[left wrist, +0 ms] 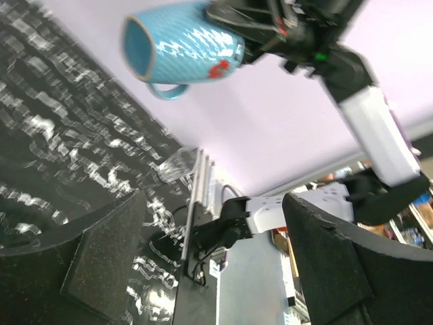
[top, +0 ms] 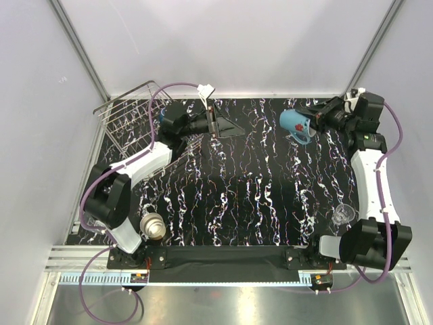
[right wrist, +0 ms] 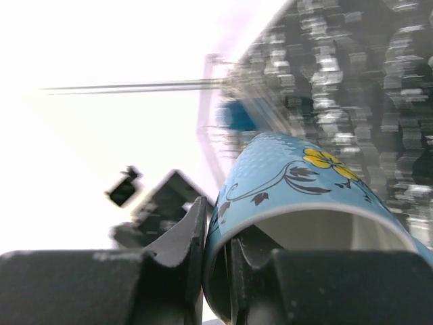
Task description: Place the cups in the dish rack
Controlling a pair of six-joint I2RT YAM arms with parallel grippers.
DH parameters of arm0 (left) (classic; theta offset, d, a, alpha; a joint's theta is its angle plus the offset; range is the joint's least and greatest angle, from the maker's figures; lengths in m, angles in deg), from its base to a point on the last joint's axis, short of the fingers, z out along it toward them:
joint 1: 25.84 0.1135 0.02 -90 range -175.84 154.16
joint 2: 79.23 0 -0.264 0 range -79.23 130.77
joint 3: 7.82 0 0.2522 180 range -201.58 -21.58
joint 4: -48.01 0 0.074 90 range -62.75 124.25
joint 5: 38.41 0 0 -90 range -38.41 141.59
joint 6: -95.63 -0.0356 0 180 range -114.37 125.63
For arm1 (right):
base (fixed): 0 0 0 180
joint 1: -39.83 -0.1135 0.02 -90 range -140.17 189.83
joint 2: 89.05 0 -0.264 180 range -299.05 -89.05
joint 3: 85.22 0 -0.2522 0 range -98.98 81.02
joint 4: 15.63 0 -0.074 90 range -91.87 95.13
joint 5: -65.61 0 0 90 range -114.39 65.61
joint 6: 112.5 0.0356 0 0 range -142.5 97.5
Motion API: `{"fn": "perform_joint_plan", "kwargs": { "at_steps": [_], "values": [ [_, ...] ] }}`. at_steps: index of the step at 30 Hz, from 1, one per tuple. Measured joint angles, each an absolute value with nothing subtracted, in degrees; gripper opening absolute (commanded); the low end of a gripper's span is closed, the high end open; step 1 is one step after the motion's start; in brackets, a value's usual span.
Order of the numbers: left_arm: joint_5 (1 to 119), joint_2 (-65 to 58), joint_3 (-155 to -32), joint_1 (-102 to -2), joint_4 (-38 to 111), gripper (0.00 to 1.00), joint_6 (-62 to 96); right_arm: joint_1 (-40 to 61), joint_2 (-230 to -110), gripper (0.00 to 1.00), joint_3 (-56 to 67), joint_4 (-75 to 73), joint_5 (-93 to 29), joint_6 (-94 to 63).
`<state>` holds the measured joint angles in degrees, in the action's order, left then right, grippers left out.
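Observation:
My right gripper [top: 313, 117] is shut on the rim of the light blue cup [top: 295, 126], one finger inside and one outside [right wrist: 215, 261], and holds it on its side above the table's far right. The cup also shows in the left wrist view [left wrist: 183, 44]. My left gripper [top: 226, 127] is open and empty [left wrist: 216, 264], just right of the silver wire dish rack [top: 128, 116]. A dark blue cup [top: 161, 118] seems to sit in the rack, partly hidden by my left arm. The beige-silvery cup [top: 153, 225] lies near the left base. The clear glass [top: 344, 214] stands at the near right.
The table has a black marbled top [top: 250, 183]. White walls enclose the back and sides. A purple cable loops over the rack. The rack fills the far left corner. My left arm stretches across the rack's right side.

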<state>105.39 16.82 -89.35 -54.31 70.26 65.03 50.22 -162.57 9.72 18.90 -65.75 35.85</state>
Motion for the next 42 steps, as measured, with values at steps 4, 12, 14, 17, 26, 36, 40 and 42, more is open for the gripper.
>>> {"fn": "perform_joint_plan", "kwargs": {
  "at_steps": [4,12,14,17,26,36,40,42],
  "values": [
    [106.6,15.7,-87.5,-55.2,79.5,0.91,67.3,50.2,-161.6,0.00,10.0,10.5,-69.2,46.6],
    [108.1,13.3,-85.0,-59.2,93.6,0.99,69.9,48.0,-153.3,0.00,14.5,-5.1,-73.6,65.5],
    [108.0,12.6,-84.1,-59.8,94.0,0.99,68.8,45.3,-152.0,0.00,15.5,-7.5,-73.7,68.5],
    [107.0,10.6,-83.0,-60.5,90.7,0.99,64.1,39.3,-151.6,0.00,15.9,-8.3,-73.3,70.3],
    [106.5,7.0,-80.0,-61.8,91.8,0.89,57.6,26.5,-150.9,0.00,16.3,-8.1,-69.1,70.8],
    [107.0,8.5,-79.5,-61.4,98.8,0.59,61.6,22.0,-152.3,0.00,19.5,-16.2,-66.0,74.1],
    [106.9,9.0,-79.4,-61.0,99.3,0.61,62.1,19.7,-154.7,0.00,19.5,-20.4,-65.0,75.2],
    [106.9,9.0,-79.2,-60.7,99.3,0.61,62.5,18.7,-155.7,0.00,19.5,-22.0,-64.1,75.4]
  ]
}}
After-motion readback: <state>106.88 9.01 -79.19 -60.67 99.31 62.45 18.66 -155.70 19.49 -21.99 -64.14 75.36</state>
